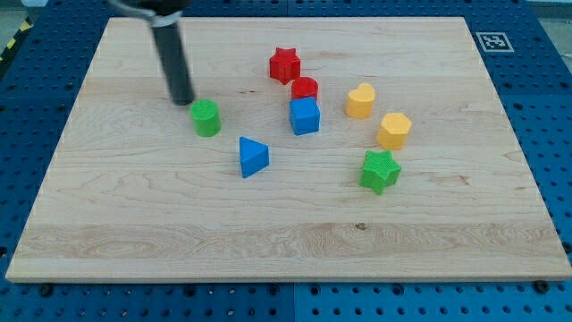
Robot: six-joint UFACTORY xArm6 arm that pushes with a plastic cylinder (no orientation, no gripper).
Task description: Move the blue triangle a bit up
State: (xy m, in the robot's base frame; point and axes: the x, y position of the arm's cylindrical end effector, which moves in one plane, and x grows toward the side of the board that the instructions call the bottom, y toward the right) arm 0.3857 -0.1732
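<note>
The blue triangle (pixel 253 156) lies a little left of the board's middle. My tip (pixel 181 100) rests on the board up and to the left of it, just above and left of the green cylinder (pixel 206 117). The tip touches no block. The rod rises from the tip to the view's top left.
A blue cube (pixel 305 116) sits right of the triangle, with a red cylinder (pixel 305 88) just above it and a red star (pixel 284 64) higher up. A yellow heart (pixel 360 100), a yellow hexagon (pixel 393 131) and a green star (pixel 380 170) lie to the right on the wooden board (pixel 179 224).
</note>
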